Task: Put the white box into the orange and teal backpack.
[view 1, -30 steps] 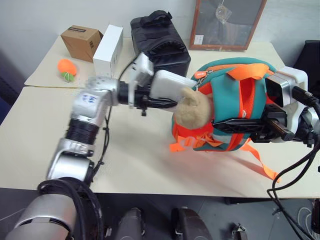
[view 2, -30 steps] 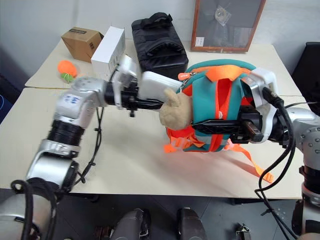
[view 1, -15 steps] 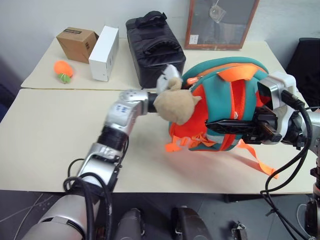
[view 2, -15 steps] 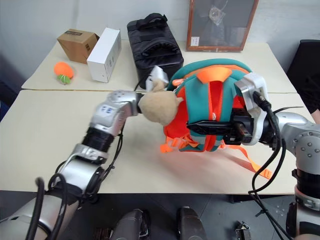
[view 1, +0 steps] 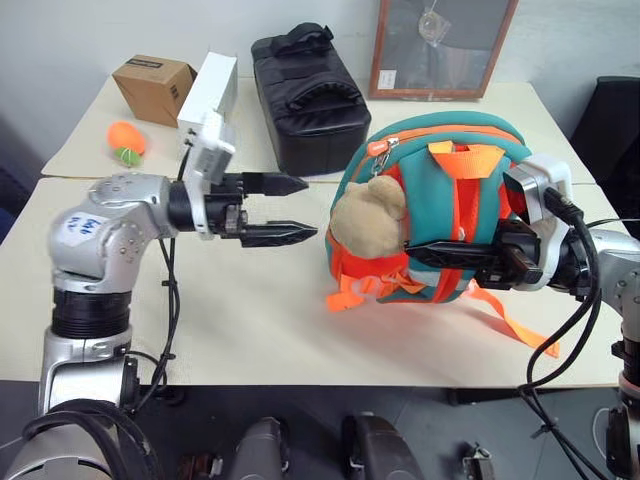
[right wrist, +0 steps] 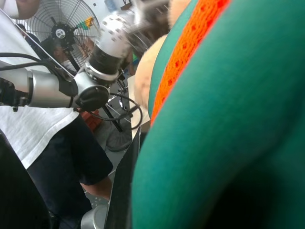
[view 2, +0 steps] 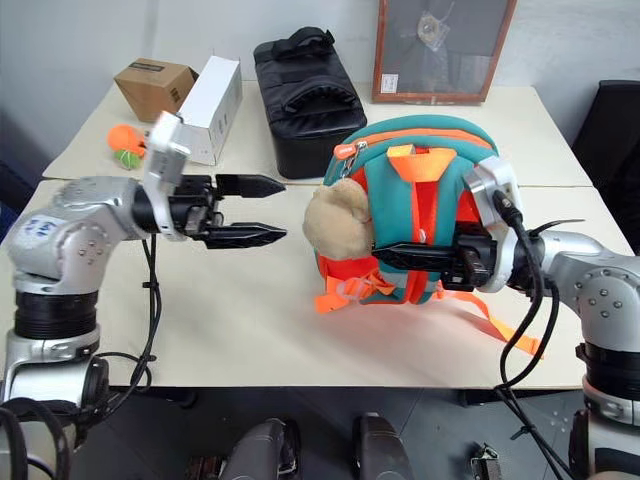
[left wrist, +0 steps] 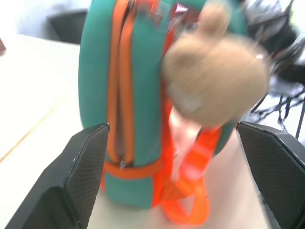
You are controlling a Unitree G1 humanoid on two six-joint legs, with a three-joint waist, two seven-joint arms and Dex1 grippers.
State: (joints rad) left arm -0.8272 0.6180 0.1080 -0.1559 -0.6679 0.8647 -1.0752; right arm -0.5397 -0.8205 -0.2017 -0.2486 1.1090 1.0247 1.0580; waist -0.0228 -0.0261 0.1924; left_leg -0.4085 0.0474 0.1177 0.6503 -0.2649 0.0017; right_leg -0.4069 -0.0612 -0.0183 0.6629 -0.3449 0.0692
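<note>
beige tables (view 1: 250,300), white wall (view 1: 80,30), framed board (view 1: 440,45)

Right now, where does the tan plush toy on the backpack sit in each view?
Left eye view: plush toy, centre, on the backpack's left face.
Right eye view: centre.
Left wrist view: upper right.
Right wrist view: pale sliver, top centre.
Shared landmark: the backpack's orange strap.

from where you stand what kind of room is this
Probably a robot test lab: plain beige tables pushed together, a standing electric fan behind a person in a white shirt, and trailing black cables.
</note>
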